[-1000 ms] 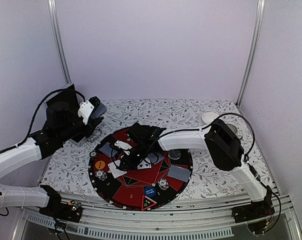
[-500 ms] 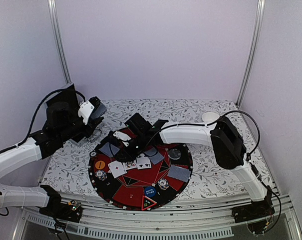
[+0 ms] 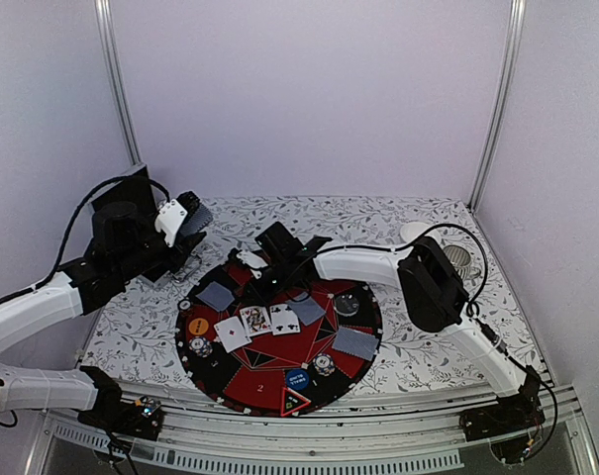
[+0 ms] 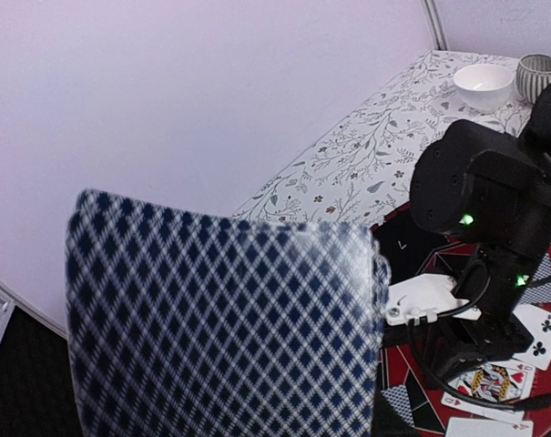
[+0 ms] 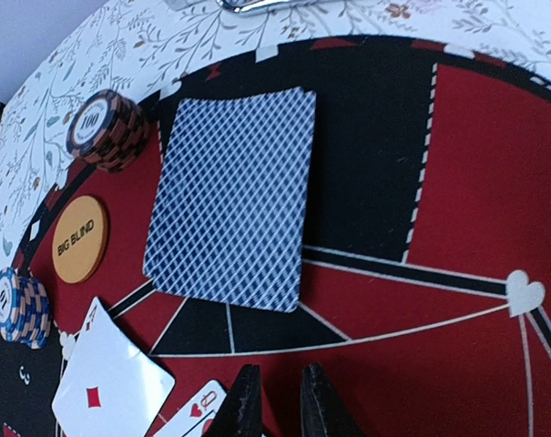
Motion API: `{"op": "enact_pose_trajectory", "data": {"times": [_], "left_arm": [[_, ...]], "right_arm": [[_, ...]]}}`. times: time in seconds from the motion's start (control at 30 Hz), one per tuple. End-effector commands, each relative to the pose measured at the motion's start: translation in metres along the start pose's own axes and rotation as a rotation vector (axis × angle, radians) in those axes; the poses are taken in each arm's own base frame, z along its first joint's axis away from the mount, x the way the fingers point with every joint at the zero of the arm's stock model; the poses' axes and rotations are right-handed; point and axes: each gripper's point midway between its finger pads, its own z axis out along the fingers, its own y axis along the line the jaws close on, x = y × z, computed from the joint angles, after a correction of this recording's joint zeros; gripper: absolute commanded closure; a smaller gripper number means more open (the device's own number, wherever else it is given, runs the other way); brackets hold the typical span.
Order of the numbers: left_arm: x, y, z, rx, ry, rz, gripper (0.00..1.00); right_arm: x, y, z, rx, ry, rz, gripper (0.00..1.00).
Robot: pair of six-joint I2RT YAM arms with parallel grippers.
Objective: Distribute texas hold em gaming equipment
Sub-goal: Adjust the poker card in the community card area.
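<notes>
My left fingers (image 3: 186, 222) are clamped on a deck of blue-checked cards (image 4: 220, 328), held up over the floral counter (image 3: 131, 332) just off the far-left rim of the round poker mat (image 3: 264, 381). My right fingers (image 5: 280, 401) hang low over the mat's red and black field. They are drawn almost together with only a slim gap, and nothing is between them. Just beyond them lies a face-down card (image 5: 229, 209). To its left in the wrist view are the orange BIG BLIND button (image 5: 79, 238) and two chip stacks, one marked 100 (image 5: 109, 127) at the mat's rim and the other (image 5: 20, 309) nearer me. A face-up diamond card (image 5: 107, 387) lies beside my fingertips. The blue button (image 3: 297, 378) and the triangle marker (image 3: 294, 401) sit at the mat's near edge.
</notes>
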Motion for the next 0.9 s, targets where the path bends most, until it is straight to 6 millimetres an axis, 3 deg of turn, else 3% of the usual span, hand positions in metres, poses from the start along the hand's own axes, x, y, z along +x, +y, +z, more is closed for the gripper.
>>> {"op": "enact_pose_trajectory", "data": {"times": [0.0,0.1,0.23,0.37,0.5,0.6,0.73,0.8,0.87], "left_arm": [[-0.008,0.007,0.000,-0.018,-0.028,-0.009,0.58],[-0.008,0.006,0.001,-0.017,-0.028,-0.009,0.58],[-0.008,0.007,0.000,-0.018,-0.027,-0.008,0.58],[-0.008,0.006,0.000,-0.016,-0.028,-0.009,0.58],[-0.009,0.005,0.000,-0.009,-0.031,-0.010,0.58],[-0.009,0.005,0.000,-0.008,-0.031,-0.009,0.58],[-0.008,0.004,0.000,-0.005,-0.032,-0.009,0.58],[-0.009,0.005,0.000,-0.008,-0.032,-0.009,0.58],[-0.010,0.006,-0.001,-0.011,-0.034,-0.009,0.58]], "right_arm": [[0.040,0.022,0.015,-0.083,0.124,0.017,0.85],[0.048,0.032,0.010,-0.092,0.151,-0.041,0.88],[0.043,0.040,0.000,-0.102,0.143,-0.051,0.89],[0.026,0.043,-0.008,-0.087,0.105,-0.063,0.88],[-0.003,0.052,-0.023,-0.095,0.041,-0.059,0.85],[-0.033,0.068,-0.047,-0.128,-0.029,-0.077,0.83],[-0.067,0.084,-0.094,-0.123,-0.117,-0.064,0.82],[-0.068,0.083,-0.113,-0.082,-0.130,-0.056,0.82],[-0.053,0.071,-0.121,-0.015,-0.102,-0.029,0.82]]}}
